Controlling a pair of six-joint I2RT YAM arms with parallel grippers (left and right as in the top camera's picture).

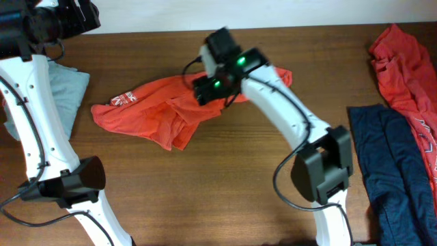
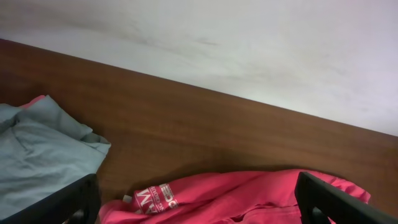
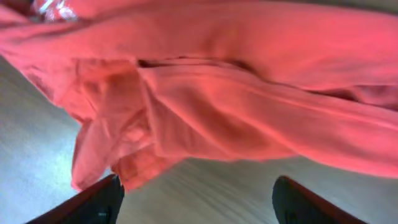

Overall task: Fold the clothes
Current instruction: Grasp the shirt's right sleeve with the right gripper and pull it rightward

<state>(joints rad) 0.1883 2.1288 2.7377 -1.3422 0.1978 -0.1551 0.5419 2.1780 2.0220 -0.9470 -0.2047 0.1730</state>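
Among the clothes, an orange-red T-shirt [image 1: 160, 109] with white lettering lies crumpled mid-table. My right gripper [image 1: 205, 89] hovers low over its right half. In the right wrist view the right gripper [image 3: 196, 205] is open, its dark fingertips [image 3: 87, 202] straddling bare wood just off the shirt's hem [image 3: 236, 106], one tip beside a fabric fold. The left gripper [image 2: 199, 211] is open and held above the table, with the shirt's lettered end [image 2: 155, 199] in view below its fingers [image 2: 336, 199], apart from them.
A pale grey-green garment [image 1: 65, 96] lies at the far left, also seen in the left wrist view as the grey-green garment [image 2: 43, 149]. A second red garment [image 1: 403, 61] and a navy one [image 1: 389, 164] lie at the right edge. The wall [image 2: 249, 50] borders the table's back.
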